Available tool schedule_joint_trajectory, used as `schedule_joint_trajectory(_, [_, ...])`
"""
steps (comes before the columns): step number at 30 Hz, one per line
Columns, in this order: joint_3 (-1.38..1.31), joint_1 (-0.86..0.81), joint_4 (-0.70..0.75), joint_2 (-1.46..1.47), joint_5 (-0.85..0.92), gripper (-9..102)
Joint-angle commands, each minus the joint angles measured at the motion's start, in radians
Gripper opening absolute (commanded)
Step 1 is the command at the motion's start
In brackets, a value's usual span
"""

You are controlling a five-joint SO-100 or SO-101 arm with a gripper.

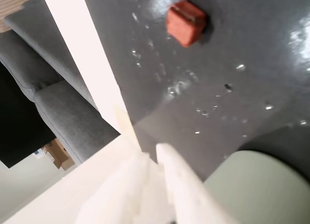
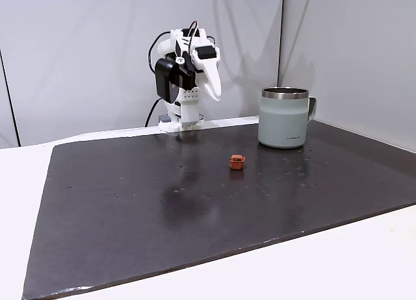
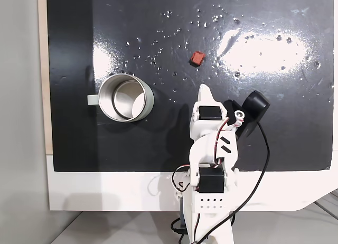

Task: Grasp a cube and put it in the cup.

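The cube (image 3: 197, 57) lies on the mat, well beyond the empty, pressed-together hand (image 3: 203, 88).

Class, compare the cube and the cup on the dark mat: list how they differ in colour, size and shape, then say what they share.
Colour: the cube is rust-orange; the cup is pale grey-green with a bare steel rim.
Size: the cube is tiny; the cup is far bigger.
Shape: the cube is a solid block; the cup is round, hollow and open-topped, with a side handle.
Shared: both rest on the dark mat, apart from each other and untouched by the gripper.
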State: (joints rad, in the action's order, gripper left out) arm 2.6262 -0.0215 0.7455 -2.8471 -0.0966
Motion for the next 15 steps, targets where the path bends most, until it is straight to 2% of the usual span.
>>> schedule_joint_trajectory(1, [-0.196, 0.014, 0.006, 0.143, -0.031, 0])
schedule_joint_trajectory(8, [-0.437, 0.017, 0.051, 0.416, -0.098, 0])
schedule_joint_trajectory(15, [-0.715, 0.018, 0.181, 0.667, -0.178, 0])
